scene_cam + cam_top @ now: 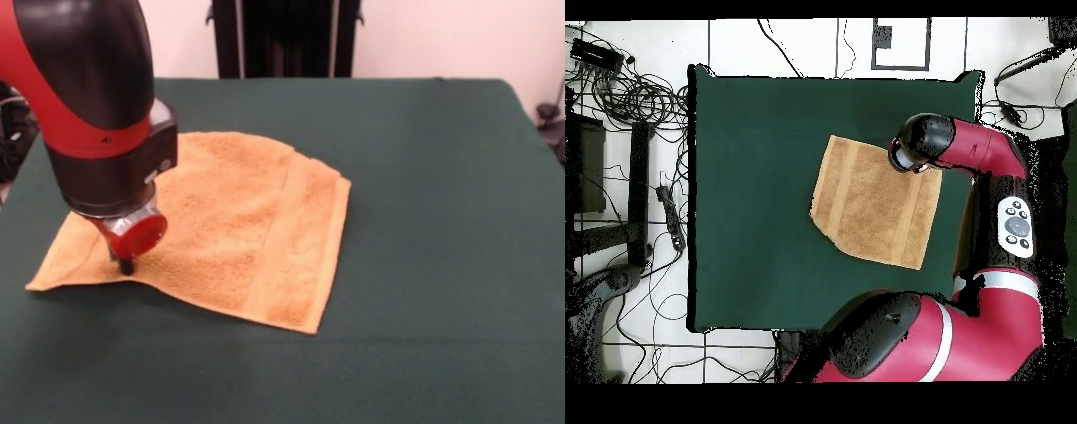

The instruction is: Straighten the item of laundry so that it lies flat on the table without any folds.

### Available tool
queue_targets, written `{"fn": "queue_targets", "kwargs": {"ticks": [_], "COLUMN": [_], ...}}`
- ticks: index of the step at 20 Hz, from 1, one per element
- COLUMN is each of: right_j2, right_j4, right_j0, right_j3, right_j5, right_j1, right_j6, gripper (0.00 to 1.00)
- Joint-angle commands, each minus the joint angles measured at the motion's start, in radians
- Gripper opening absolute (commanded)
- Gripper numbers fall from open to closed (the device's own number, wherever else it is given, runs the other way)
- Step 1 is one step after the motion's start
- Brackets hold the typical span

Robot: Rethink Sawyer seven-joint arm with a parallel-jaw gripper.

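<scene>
The golden-orange towel (238,234) lies spread on the dark green table (441,221), left of its middle. A woven band (287,230) runs near its right hem. Its far right corner looks cut off, as if tucked under. No white tag shows. My gripper (126,263) comes down from the red and black arm and its closed fingers hold the towel near its left corner. The overhead view shows the towel (870,205) on the table (755,180), with the gripper (910,160) hidden under the arm's head at the towel's upper right corner.
The robot's pedestal (287,35) stands behind the table's far edge. Cables (645,110) lie on the floor beside the table. The arm's red links (1005,230) hang over the table's edge near the towel.
</scene>
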Motion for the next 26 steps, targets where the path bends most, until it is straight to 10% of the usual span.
{"fn": "queue_targets", "kwargs": {"ticks": [1, 22, 26], "right_j2": [0.138, 0.142, 0.120], "right_j4": [-0.054, -0.075, -0.043], "right_j0": [0.000, -0.024, -0.038], "right_j3": [-0.092, -0.174, -0.064], "right_j5": [0.142, 0.150, 0.088], "right_j1": [-0.019, 0.024, 0.002], "right_j6": [-0.442, -0.536, -0.431], "gripper": [0.00, 0.00, 0.00]}}
